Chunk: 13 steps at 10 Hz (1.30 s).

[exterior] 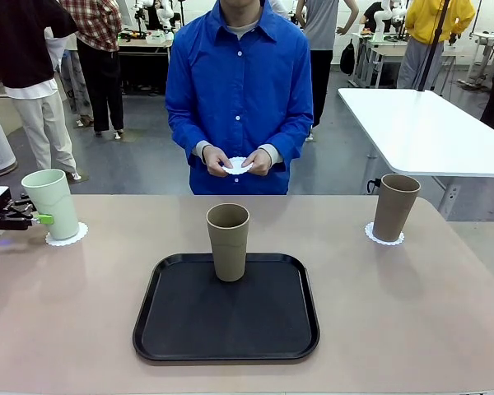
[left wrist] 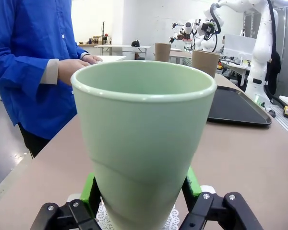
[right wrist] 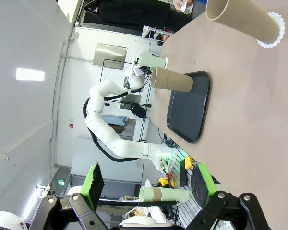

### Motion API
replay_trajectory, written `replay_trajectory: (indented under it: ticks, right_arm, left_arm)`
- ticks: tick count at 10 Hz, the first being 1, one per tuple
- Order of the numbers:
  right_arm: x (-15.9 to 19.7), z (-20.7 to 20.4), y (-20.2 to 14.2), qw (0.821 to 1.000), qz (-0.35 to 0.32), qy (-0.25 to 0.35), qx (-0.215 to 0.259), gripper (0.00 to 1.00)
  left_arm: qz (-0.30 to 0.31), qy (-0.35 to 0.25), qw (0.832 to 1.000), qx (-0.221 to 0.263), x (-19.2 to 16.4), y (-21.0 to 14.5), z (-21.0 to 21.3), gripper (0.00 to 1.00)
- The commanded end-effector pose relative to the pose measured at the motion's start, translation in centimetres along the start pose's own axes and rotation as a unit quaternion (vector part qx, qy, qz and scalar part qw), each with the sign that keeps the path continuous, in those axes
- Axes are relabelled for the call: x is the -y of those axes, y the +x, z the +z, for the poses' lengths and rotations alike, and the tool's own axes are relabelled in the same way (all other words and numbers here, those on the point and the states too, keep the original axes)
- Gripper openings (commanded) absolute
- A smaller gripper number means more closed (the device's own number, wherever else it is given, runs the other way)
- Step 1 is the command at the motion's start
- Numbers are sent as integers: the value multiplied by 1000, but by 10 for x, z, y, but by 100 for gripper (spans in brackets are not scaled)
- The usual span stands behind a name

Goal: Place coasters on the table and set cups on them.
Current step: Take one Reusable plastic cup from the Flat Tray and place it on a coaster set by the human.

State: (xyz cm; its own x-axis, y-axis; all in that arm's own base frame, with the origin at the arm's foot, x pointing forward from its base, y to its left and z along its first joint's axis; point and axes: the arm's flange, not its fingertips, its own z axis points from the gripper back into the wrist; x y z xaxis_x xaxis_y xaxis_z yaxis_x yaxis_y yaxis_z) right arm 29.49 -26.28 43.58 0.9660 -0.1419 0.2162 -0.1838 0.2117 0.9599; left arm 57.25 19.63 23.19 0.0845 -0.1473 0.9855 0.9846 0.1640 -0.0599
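Left tool (exterior: 48, 218) grips the mint cup (exterior: 51, 202) on a coaster (exterior: 68, 236) at the surface's (exterior: 395, 313) left edge; right tool (right wrist: 149, 181) gapes empty; one taupe cup (exterior: 228, 241) stands on the tray (exterior: 189, 329); the other taupe cup (exterior: 394, 206) stands on a second coaster (exterior: 384, 239) near the far-right corner.

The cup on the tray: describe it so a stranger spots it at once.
On the beige table, find the black tray in the middle. A taupe cup stands upright near its far edge. Its taupe twin stands off the tray, far right.

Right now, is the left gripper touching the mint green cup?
Touching. The left wrist view shows the left gripper with its green pads flush against both sides of the mint green cup, no gap.
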Motion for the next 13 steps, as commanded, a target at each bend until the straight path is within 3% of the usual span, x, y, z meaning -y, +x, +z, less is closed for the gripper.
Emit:
replay_trajectory:
  ticks: [1, 3, 4, 5, 13]
  right_arm:
    - [-1, 0, -2, 1000, -5, 2, -3, 100]
    - [-1, 0, -2, 1000, -5, 2, -3, 100]
    - [-1, 0, -2, 1000, -5, 2, -3, 100]
    - [-1, 0, -2, 1000, -5, 2, -3, 100]
    - [-1, 0, -2, 1000, -5, 2, -3, 100]
  left_arm:
    - [-22, -10, 1000, -12, -3, -1, -1, 85]
    - [-26, -16, 999, -17, -3, -3, 0, 85]
    - [-25, -19, 999, -19, -3, -3, -1, 96]
    - [-26, -24, 999, -20, -3, -3, 0, 100]
    - [-39, -70, 996, -28, -2, -4, 8, 100]
